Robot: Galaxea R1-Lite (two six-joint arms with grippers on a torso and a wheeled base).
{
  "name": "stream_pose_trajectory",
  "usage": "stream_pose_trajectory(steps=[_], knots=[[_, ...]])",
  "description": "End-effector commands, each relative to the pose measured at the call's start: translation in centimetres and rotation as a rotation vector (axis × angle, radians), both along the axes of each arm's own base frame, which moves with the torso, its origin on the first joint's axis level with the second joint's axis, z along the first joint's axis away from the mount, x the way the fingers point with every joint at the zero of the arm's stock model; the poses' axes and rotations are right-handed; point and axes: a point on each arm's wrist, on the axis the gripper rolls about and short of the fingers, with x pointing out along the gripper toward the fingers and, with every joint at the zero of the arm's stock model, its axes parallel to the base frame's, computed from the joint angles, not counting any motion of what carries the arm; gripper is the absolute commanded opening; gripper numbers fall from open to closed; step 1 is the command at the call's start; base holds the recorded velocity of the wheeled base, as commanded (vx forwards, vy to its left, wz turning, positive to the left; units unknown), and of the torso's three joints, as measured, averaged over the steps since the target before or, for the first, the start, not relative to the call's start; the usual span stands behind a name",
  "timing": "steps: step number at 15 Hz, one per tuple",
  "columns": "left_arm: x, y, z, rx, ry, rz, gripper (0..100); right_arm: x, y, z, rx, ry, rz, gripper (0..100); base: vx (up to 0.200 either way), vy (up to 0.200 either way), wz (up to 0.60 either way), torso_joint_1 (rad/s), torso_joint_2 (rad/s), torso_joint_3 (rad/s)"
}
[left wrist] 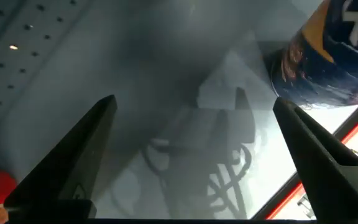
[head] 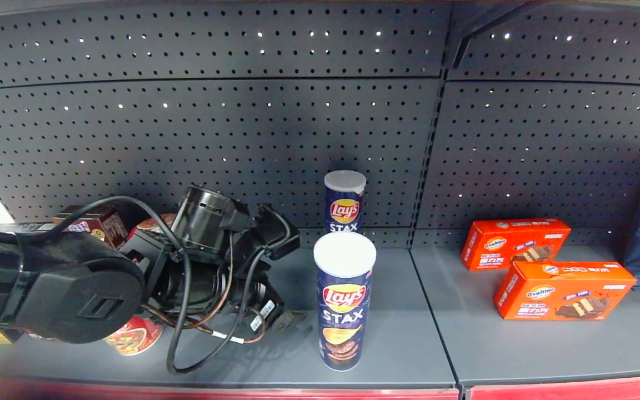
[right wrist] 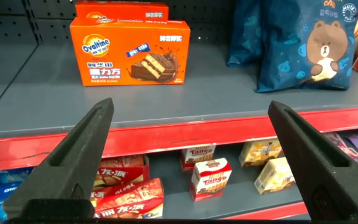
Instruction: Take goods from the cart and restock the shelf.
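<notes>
Two bear bags (right wrist: pixel 309 43) beyond right pincer (right wrist: pixel 190 104)

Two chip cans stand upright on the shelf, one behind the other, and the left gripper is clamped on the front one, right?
Not clamped: the left wrist view shows the left gripper open and empty, with the front can off to one side. Both cans do stand upright, the rear can behind the front one.

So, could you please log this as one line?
left gripper open | front chip can upright on shelf | right gripper open
</notes>
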Motion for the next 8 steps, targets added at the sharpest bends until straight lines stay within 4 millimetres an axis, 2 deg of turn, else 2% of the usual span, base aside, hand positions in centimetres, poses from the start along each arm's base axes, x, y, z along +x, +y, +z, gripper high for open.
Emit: stream_pose_trajectory(steps=[1,8], knots=[[0.1,-0.3,-0.3,0.005,0.006,-0.009,100,0.0,0.0,0.0,0.0,0.0,0.001,100,0.0,0.0,0.0,0.0,0.0,0.0],[1.0,-1.6,0.5,-0.011,-0.016,-0.03,100,0.0,0.0,0.0,-0.011,0.003,0.001,100,0.0,0.0,0.0,0.0,0.0,0.0]])
